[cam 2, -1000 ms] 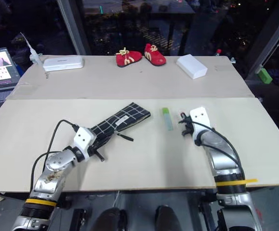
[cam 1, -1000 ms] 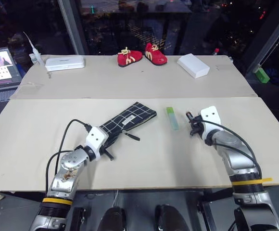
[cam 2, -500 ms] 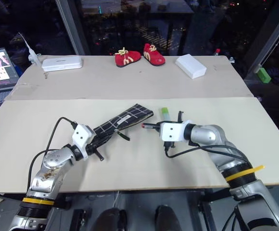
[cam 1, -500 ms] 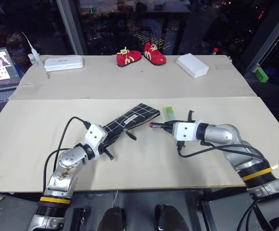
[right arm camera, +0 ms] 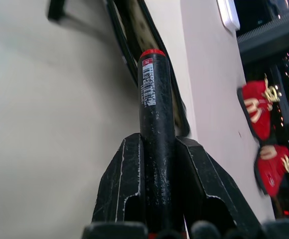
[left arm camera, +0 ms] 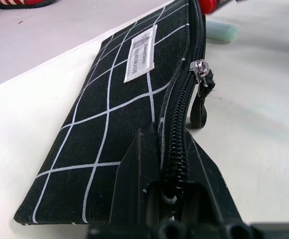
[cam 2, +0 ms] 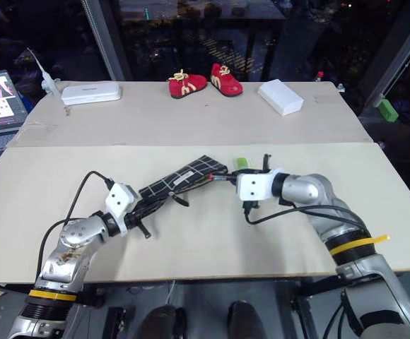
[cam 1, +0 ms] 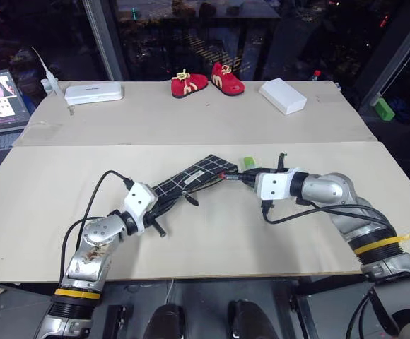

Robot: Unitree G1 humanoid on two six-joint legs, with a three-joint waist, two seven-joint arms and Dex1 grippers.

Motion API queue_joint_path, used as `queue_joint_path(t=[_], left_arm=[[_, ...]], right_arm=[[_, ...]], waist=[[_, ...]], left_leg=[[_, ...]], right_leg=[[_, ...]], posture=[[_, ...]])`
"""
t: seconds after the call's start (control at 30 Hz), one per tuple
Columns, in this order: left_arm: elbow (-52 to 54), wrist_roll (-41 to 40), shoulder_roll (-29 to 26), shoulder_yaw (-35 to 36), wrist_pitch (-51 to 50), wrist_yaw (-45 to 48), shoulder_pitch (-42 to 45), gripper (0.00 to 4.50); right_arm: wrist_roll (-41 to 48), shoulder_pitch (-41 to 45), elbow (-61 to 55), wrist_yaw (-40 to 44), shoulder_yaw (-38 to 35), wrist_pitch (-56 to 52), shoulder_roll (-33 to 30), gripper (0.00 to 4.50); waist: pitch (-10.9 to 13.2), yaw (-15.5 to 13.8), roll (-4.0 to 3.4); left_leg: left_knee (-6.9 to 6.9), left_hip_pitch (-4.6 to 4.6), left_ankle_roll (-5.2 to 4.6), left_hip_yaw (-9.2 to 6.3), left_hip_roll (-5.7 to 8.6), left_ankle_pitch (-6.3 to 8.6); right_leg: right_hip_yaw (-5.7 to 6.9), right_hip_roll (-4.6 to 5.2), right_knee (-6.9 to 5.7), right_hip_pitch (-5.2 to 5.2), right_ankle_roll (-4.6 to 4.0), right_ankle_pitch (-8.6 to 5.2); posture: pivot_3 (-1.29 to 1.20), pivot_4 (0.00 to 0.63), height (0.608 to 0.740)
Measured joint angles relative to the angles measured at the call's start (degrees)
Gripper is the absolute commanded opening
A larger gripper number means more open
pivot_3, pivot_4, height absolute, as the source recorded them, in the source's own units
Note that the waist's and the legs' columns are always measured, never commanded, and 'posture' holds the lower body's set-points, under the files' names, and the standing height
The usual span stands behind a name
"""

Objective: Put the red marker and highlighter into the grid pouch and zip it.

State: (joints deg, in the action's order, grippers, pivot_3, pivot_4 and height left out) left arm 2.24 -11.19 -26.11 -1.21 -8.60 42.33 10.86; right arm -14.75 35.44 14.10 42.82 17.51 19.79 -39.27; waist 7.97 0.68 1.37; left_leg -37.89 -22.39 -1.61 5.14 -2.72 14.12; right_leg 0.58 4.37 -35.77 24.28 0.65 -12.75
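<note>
Our left gripper [left arm camera: 167, 199] clamps the grid pouch [left arm camera: 119, 109] end steady; right gripper [right arm camera: 157, 169], clamped on the red marker [right arm camera: 154, 129], aims it at the opening.

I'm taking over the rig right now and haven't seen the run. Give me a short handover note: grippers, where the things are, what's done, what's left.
Left gripper: shut on the near end of the grid pouch, pinching it at the zipper; the zipper is open along most of its length.
Right gripper: shut on the red marker, pointing it at the pouch's open far end, tip right at the mouth.
Highlighter: lies on the table just beyond the right gripper, by the pouch's far end.
Done: pouch held, marker picked up.
Left: slide the marker in, fetch and insert the highlighter, zip shut.
</note>
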Motion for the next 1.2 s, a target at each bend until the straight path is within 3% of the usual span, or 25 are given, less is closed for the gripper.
queue_joint_path(t=[0.7, 1.0, 1.07, 1.2], left_arm=[[0.2, 0.0, -0.6, -0.1, -0.1, 0.4, 0.2, 0.00], [0.2, 0.0, -0.8, -0.1, -0.4, 0.5, -0.3, 0.00], [0.2, 0.0, -0.7, -0.1, -0.4, 0.5, -0.3, 0.00], [0.6, 0.0, -0.1, -0.3, -0.4, 0.5, -0.2, 0.00]], right_arm=[[-11.9, 10.5, 11.3, -4.4, 9.4, 11.4, 13.3, 0.54], [-15.7, 12.5, 16.7, -7.3, 11.6, 17.8, 15.2, 0.54], [-15.6, 12.8, 17.5, -7.4, 11.6, 18.7, 15.2, 1.55], [-13.6, 12.8, 17.7, -5.8, 11.6, 19.6, 16.3, 2.79]], waist=[[0.0, 0.2, -0.02], [0.0, 0.2, -0.02], [0.0, 0.2, -0.03], [0.0, 0.3, -0.03]], left_leg=[[0.00, 0.06, 0.02, 0.07, -0.02, -0.01], [0.00, 0.06, 0.02, 0.09, -0.04, -0.01], [0.00, 0.08, 0.02, 0.09, -0.05, -0.02], [0.00, 0.08, 0.03, 0.09, -0.07, -0.02]], right_leg=[[-0.03, -0.02, -0.11, 0.02, -0.03, 0.02], [-0.02, 0.00, -0.12, 0.02, -0.03, 0.02], [-0.02, -0.01, -0.13, 0.01, -0.03, 0.02], [-0.04, -0.01, -0.16, 0.02, -0.04, 0.02]], posture=[[0.00, 0.150, 0.740], [0.00, 0.150, 0.740], [0.00, 0.150, 0.740], [0.00, 0.150, 0.740]])
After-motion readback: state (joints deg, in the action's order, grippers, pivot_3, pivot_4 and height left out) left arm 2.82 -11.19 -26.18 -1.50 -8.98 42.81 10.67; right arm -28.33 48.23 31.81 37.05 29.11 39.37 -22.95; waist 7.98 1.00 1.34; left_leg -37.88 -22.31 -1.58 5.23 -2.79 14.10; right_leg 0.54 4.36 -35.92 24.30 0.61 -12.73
